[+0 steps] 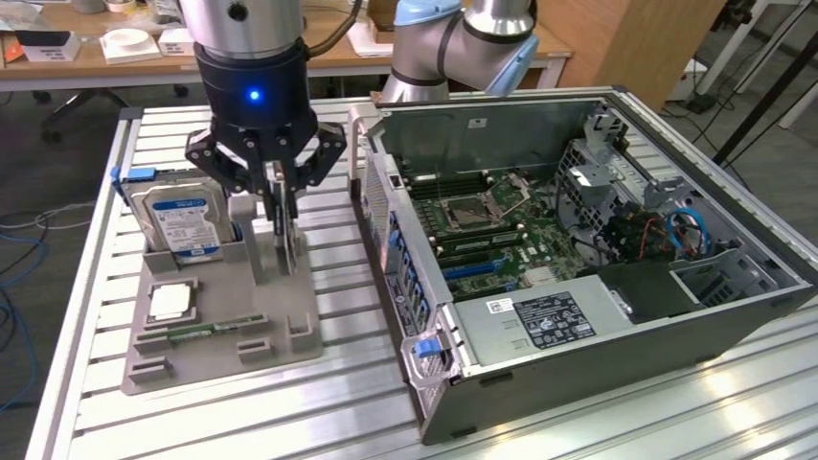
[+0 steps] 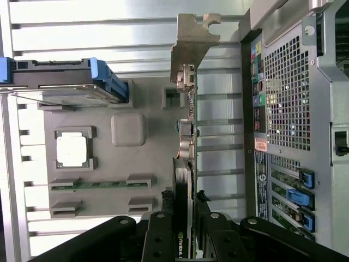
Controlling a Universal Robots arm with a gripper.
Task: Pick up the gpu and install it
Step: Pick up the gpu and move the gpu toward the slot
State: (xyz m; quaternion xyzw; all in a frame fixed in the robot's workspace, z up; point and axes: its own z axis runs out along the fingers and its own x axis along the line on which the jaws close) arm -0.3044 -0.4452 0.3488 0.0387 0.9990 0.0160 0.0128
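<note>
The gpu [image 1: 284, 235] is a thin black card standing on edge over the grey holder [image 1: 217, 297], and my gripper [image 1: 275, 187] comes down on it from above. In the wrist view the gpu [image 2: 188, 131] shows edge-on, with its silver bracket [image 2: 193, 38] at the far end. My gripper [image 2: 184, 218] is shut on the card, one black finger [image 2: 159, 234] on each side. I cannot tell whether the card's lower edge still rests in the holder's slot. The open computer case [image 1: 576, 249] lies on the exterior view's right, its motherboard [image 1: 492, 230] exposed.
The holder [image 2: 147, 158] also carries a blue-labelled hard drive [image 1: 183, 220], a processor chip [image 1: 170, 302] and a green memory stick [image 1: 211, 329]. The case's rear panel [image 2: 289, 109] stands close beside the holder. Slatted metal table [image 1: 320, 402] underneath; a desk behind.
</note>
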